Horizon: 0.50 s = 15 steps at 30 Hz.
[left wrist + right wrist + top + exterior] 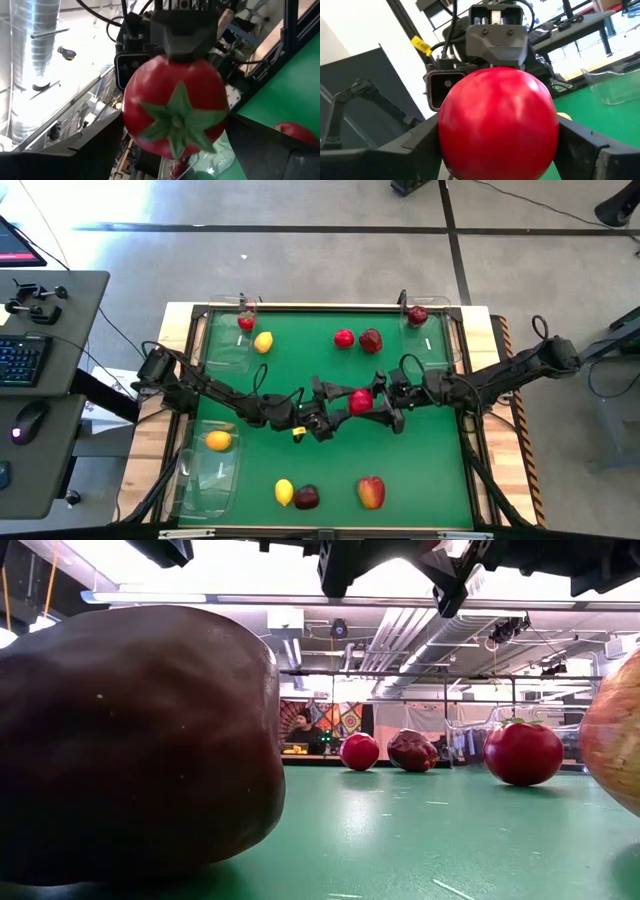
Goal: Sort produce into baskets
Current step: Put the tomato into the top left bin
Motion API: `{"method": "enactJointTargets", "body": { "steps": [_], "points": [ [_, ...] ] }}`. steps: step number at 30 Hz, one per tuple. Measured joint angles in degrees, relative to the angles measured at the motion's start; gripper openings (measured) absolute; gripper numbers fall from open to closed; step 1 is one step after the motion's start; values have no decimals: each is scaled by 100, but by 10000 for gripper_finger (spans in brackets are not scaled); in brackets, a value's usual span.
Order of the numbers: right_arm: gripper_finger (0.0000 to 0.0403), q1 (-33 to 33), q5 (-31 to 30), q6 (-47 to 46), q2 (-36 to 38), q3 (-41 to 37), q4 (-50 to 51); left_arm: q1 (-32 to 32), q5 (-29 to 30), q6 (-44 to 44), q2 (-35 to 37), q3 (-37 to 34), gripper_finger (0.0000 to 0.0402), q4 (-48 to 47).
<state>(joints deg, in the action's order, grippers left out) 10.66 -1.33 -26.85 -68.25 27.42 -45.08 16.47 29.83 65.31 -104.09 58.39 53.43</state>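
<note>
A bright red tomato-like fruit (360, 401) with a green star-shaped calyx (176, 122) hangs in the air over the middle of the green table, between my two grippers. My left gripper (338, 412) comes at it from the table's left and my right gripper (382, 404) from the table's right. Each has its fingers closed on the fruit's sides. Three clear trays stand at the far left (232, 345), far right (432, 340) and near left (205, 475). My left gripper pinches the fruit's two sides (131, 131) between its fingers, coming level from the table's left; the calyx end faces its camera. The fruit is clear of the table. My right gripper pinches the fruit's smooth sides (447, 131) between its two fingers (422, 142), level from the table's right.
A red fruit (245, 321) lies in the far-left tray, another (417, 314) in the far-right tray, an orange-coloured fruit (218, 441) in the near-left tray. Loose: a lemon (263, 342), two red fruits (344, 338) (371, 340); near edge, a lemon (284, 492) and two apples (307, 497) (371, 492).
</note>
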Motion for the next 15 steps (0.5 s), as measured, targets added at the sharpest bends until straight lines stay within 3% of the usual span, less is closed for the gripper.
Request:
{"method": "enactJointTargets", "body": {
  "steps": [15],
  "points": [
    [282, -17, -144, 141, -11, -13, 62, 79, -123, -23, 20, 354, 332, -525]
  ]
}}
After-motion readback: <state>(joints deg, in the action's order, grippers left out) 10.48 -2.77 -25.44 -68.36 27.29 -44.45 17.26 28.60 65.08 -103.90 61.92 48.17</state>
